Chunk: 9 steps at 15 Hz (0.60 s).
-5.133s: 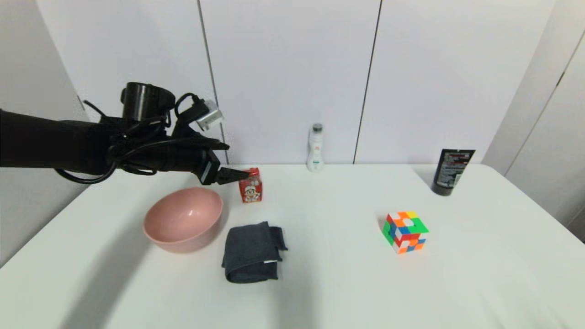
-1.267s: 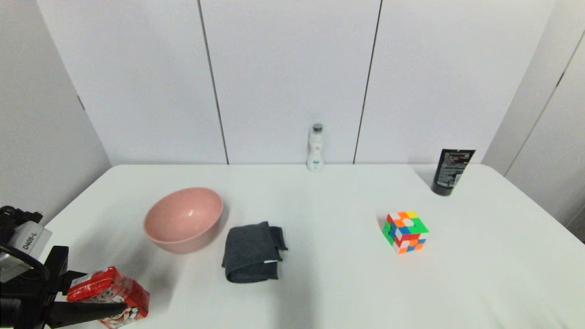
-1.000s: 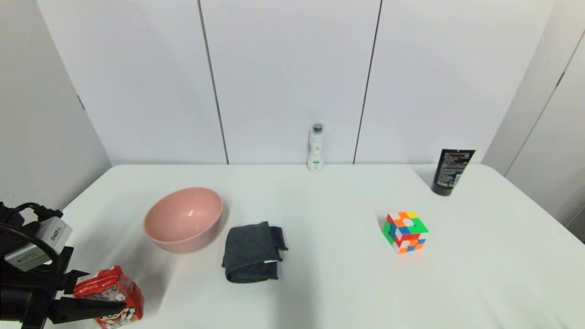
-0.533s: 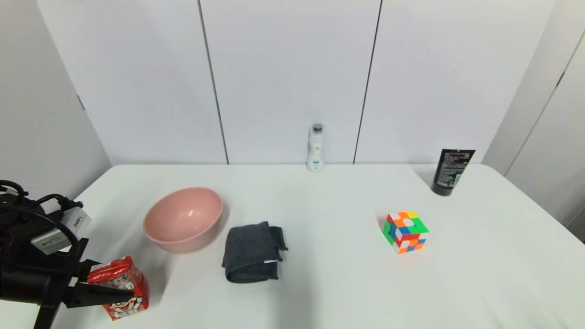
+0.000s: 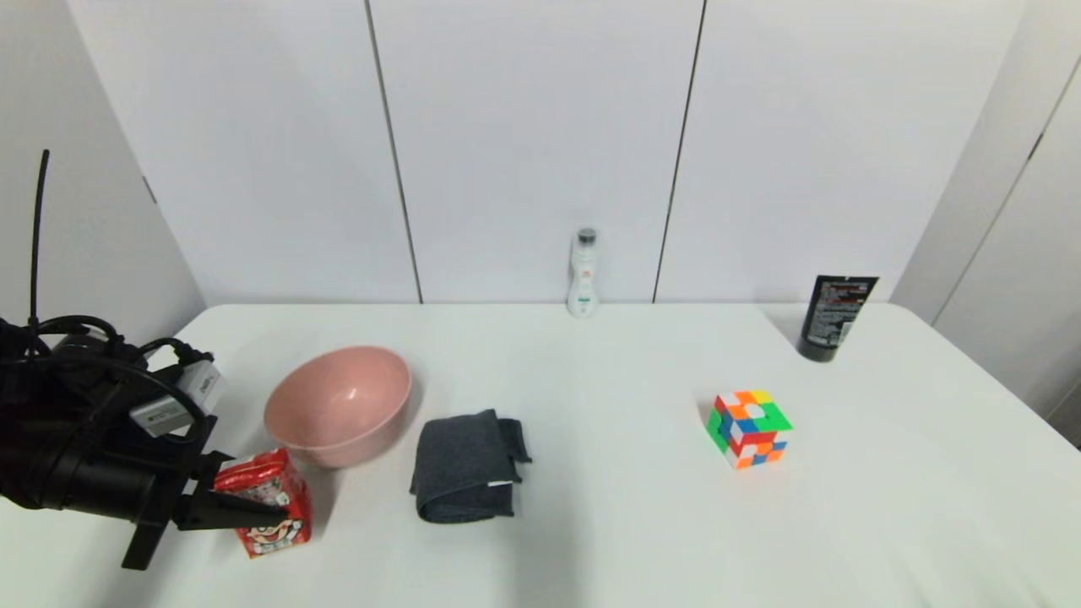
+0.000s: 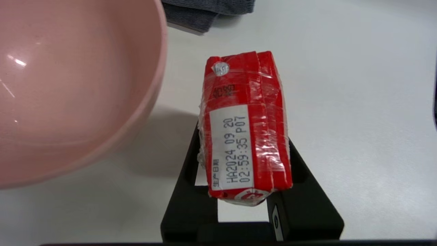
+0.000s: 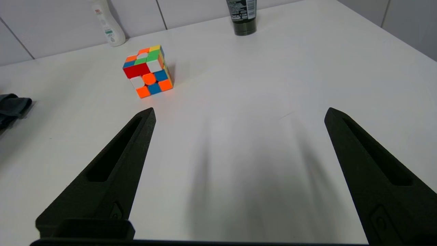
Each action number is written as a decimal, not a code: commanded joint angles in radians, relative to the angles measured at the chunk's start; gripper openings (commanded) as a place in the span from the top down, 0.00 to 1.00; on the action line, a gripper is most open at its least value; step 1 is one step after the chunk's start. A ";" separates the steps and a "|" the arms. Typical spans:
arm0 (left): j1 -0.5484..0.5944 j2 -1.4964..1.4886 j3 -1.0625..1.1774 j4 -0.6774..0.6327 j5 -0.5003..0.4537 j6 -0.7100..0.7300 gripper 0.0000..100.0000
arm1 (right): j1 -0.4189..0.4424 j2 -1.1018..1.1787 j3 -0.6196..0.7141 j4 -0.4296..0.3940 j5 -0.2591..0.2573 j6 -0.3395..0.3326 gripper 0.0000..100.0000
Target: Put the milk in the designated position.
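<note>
The milk point(image 5: 268, 530), a small red carton with a cartoon face and a crinkled red top, stands upright just in front of the pink bowl's point(image 5: 338, 404) left side. My left gripper point(image 5: 274, 505) is shut on it from the left. In the left wrist view the carton's top point(image 6: 239, 85) with its printed date label sits between the two black fingers point(image 6: 300, 177), close beside the bowl's rim point(image 6: 160, 68). I cannot tell whether the carton touches the table. My right gripper point(image 7: 239, 111) is open over bare table, out of the head view.
A folded grey cloth point(image 5: 469, 464) lies right of the bowl. A colourful cube point(image 5: 749, 426) sits at mid right. A slim white bottle point(image 5: 583, 274) stands at the back wall and a black tube point(image 5: 836, 317) at the back right.
My left gripper has carried the milk from the near left corner up and to the right, to just beside the bowl. The carton has stayed roughly upright.
</note>
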 commanded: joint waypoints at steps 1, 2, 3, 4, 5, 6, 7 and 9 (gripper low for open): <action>-0.014 0.021 -0.002 -0.013 -0.006 -0.010 1.00 | 0.000 0.001 0.000 0.000 0.000 0.001 0.00; -0.017 0.021 0.000 -0.011 -0.006 -0.010 0.00 | 0.000 0.001 0.000 0.000 0.000 0.001 0.00; -0.017 0.019 0.004 -0.010 -0.006 -0.010 0.00 | 0.000 0.001 0.000 0.000 0.000 0.001 0.00; -0.017 0.018 0.008 -0.008 -0.006 -0.011 0.00 | 0.000 0.001 0.000 0.000 0.000 0.001 0.00; -0.017 0.012 0.008 -0.007 -0.008 -0.011 0.00 | 0.000 0.001 0.000 0.000 0.000 0.001 0.00; -0.017 0.004 0.012 -0.004 -0.008 -0.013 0.00 | 0.000 0.001 0.000 0.000 0.000 0.001 0.00; -0.017 -0.004 0.018 -0.005 -0.008 -0.025 0.00 | 0.000 0.001 0.000 0.000 0.000 0.001 0.00; -0.017 -0.027 0.031 -0.005 -0.009 -0.048 0.00 | 0.000 0.001 0.000 0.000 0.000 0.001 0.00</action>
